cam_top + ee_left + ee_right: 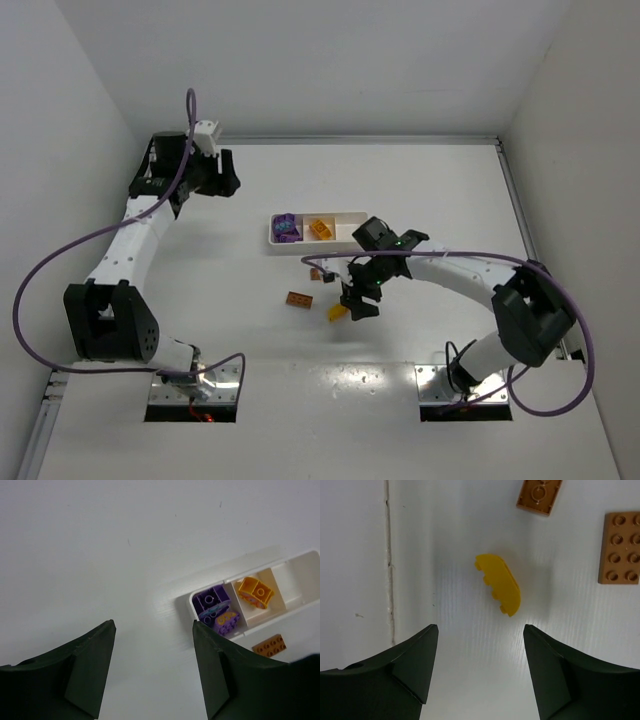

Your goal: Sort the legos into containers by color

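Observation:
The white tray (350, 228) lies mid-table. Its left compartment holds purple bricks (286, 228), the middle one an orange-yellow brick (320, 228), and the right one is bare. On the table in front lie a small brown brick (316, 273), a flat brown brick (299, 300) and a yellow curved brick (337, 313). My right gripper (357, 303) is open and empty just right of the yellow brick (499, 583), which lies just ahead of the fingertips (480, 630). My left gripper (228, 180) is open and empty, far back left of the tray (305, 577).
The left wrist view shows the purple bricks (217, 610), the orange-yellow brick (255, 591) and the flat brown brick (269, 645) outside the tray. The right wrist view shows the flat brown brick (619, 547), the small brown brick (539, 495) and a table seam (387, 570). White walls enclose the table.

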